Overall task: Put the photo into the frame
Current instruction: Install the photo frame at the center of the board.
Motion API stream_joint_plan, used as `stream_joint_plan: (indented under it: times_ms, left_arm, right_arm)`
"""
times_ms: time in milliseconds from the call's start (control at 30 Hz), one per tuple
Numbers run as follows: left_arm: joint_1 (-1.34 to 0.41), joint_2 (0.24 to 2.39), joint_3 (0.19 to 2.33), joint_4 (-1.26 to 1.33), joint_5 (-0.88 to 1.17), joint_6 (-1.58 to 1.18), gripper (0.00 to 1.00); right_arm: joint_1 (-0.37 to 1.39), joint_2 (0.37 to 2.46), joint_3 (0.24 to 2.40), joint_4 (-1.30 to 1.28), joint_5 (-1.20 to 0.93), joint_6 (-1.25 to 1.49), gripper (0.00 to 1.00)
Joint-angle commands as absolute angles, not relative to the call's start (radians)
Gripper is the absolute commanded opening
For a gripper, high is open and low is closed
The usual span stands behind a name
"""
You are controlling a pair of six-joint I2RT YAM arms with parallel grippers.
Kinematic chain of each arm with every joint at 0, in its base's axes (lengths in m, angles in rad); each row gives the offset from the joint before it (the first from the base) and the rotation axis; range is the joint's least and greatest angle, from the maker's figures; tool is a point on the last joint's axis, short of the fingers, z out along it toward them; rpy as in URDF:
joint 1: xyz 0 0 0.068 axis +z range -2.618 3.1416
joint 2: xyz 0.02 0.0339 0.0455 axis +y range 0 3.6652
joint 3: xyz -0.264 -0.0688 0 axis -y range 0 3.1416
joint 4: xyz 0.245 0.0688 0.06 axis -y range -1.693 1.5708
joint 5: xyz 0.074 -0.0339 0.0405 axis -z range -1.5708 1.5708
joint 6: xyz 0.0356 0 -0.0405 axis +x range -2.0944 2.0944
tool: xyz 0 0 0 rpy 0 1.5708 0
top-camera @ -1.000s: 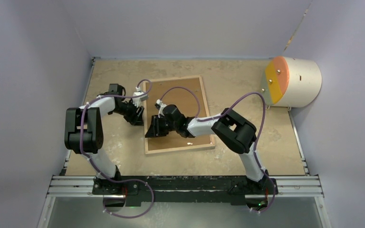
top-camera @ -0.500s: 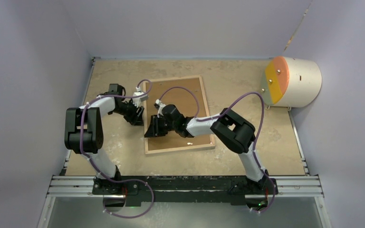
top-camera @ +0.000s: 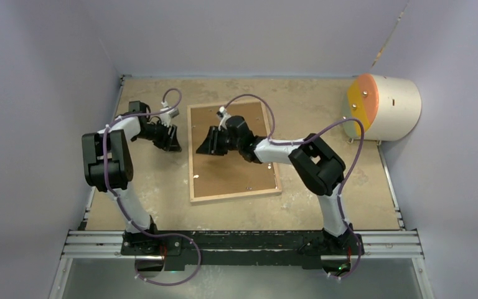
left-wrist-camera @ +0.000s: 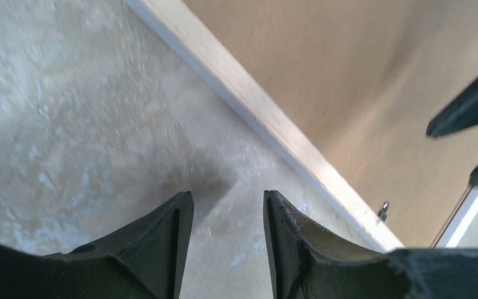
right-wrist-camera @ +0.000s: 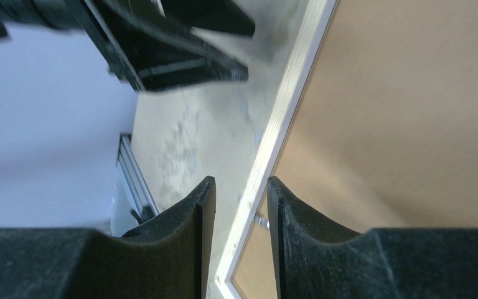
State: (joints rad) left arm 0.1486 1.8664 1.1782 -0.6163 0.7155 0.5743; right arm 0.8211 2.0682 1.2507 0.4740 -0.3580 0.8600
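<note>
The frame lies back side up on the table, with its light wood rim around the brown backing board. The photo is not visible in any view. My left gripper is open and empty over bare table, just left of the frame's rim. My right gripper is open and empty, hovering over the frame's left rim beside the backing board. A small metal tab sits at the rim's inner edge. The two grippers face each other across the rim.
A white cylinder with an orange face lies at the back right corner. Lilac walls close in the table on three sides. A metal rail runs along the near edge by the arm bases.
Both grippers have moved toward the far side. The right one went from the frame's near-left part up along its left rim. The left one moved a little toward the far side.
</note>
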Motion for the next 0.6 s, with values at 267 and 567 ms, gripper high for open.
stream_joint_plan:
  times_ms: [267,567]
  left_arm:
    - [0.132,1.967,1.273,-0.571,0.88,0.455,0.48]
    - [0.1,1.979,1.249,-0.571,0.845,0.508,0.48]
  right_arm:
    - [0.696,2.326,1.664,0.37,-0.349,0.859,0.39]
    - [0.692,2.456,1.818,0.36,-0.346,0.89,0.38]
